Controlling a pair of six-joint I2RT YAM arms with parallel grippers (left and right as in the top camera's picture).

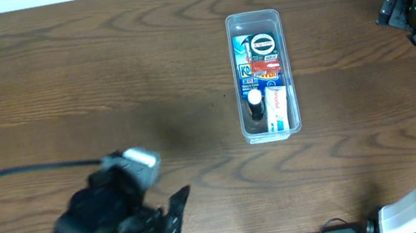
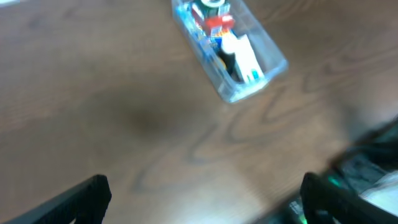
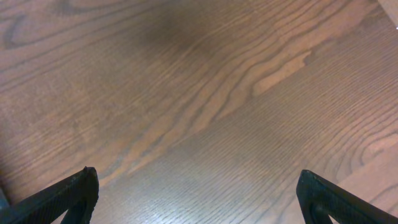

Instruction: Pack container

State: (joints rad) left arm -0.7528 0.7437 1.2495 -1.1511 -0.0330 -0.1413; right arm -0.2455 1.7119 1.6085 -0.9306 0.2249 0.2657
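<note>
Along the left of the overhead view, a dark cable (image 1: 14, 172) trails across the brown wood-grain table (image 1: 58, 82), which has a pale strip beyond its far edge. My left gripper (image 1: 166, 221) is near the front edge. Its wrist camera shows the fingers (image 2: 87, 196) spread wide, nothing between them. Right of centre I see the container (image 1: 253, 17) lying lengthwise on the wood, holding printed boxes (image 1: 263, 65), a white-capped black bottle (image 1: 255, 104) and a white tube (image 1: 275, 107). Far right, my right gripper (image 1: 397, 8) sits well apart from it, fingers (image 3: 74, 190) likewise parted over bare wood.
</note>
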